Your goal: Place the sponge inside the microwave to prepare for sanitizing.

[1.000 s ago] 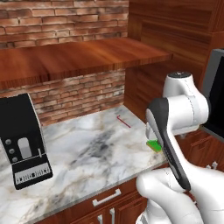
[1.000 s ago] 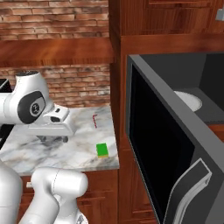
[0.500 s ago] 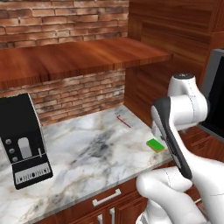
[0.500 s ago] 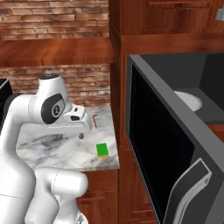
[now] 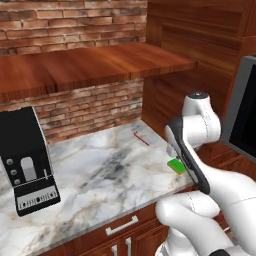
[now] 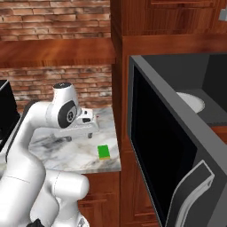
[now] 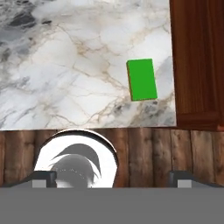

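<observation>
The coffee machine (image 5: 27, 160) stood at the far left of the marble tabletop (image 5: 100, 175). The tool (image 6: 91, 125) hung over the tabletop, fingers spread wide, holding nothing. The sponge (image 6: 104, 152) lay flat below and farther out than it, by the tabletop's right edge, long axis along that edge. The microwave (image 6: 177, 146) stood open at right.

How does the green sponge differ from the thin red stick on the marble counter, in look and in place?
The sponge is a flat green block with a yellowish layer at its edge; the red stick is a thin line with no visible thickness. The sponge lies near the counter's front edge, beside the wooden cabinet; the red stick lies farther back, close to the brick wall. The sponge looks broader but shorter than the red stick. Both lie flat on the counter, untouched.
</observation>
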You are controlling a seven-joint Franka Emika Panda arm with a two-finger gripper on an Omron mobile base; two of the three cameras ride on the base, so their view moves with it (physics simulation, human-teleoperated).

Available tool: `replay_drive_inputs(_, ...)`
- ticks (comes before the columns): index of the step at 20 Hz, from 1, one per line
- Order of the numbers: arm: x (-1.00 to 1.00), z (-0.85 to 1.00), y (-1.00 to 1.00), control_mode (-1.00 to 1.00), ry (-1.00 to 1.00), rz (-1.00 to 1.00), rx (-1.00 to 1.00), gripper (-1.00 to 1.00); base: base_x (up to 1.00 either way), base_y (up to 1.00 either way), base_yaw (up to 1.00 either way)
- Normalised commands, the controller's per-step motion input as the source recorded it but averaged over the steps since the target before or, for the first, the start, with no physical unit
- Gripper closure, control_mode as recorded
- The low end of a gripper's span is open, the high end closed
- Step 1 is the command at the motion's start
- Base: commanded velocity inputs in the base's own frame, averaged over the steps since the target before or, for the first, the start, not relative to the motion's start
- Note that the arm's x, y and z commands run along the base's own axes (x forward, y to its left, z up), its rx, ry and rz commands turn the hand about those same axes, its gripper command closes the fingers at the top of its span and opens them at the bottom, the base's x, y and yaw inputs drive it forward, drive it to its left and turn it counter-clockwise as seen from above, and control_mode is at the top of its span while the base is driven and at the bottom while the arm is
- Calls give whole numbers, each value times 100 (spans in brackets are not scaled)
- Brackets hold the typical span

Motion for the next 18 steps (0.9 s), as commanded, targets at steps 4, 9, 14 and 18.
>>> replay_drive_inputs(4, 75, -60, -3, -100, 0, 2, 0, -100, 0, 0, 0)
replay_drive_inputs(9, 78, -58, -9, -100, 0, 0, -3, -100, 0, 0, 0)
replay_drive_inputs(14, 66, -36, -6, -100, 0, 0, -3, -100, 0, 0, 0)
replay_drive_inputs(18, 42, -38, -15, -100, 0, -1, 0, -100, 0, 0, 0)
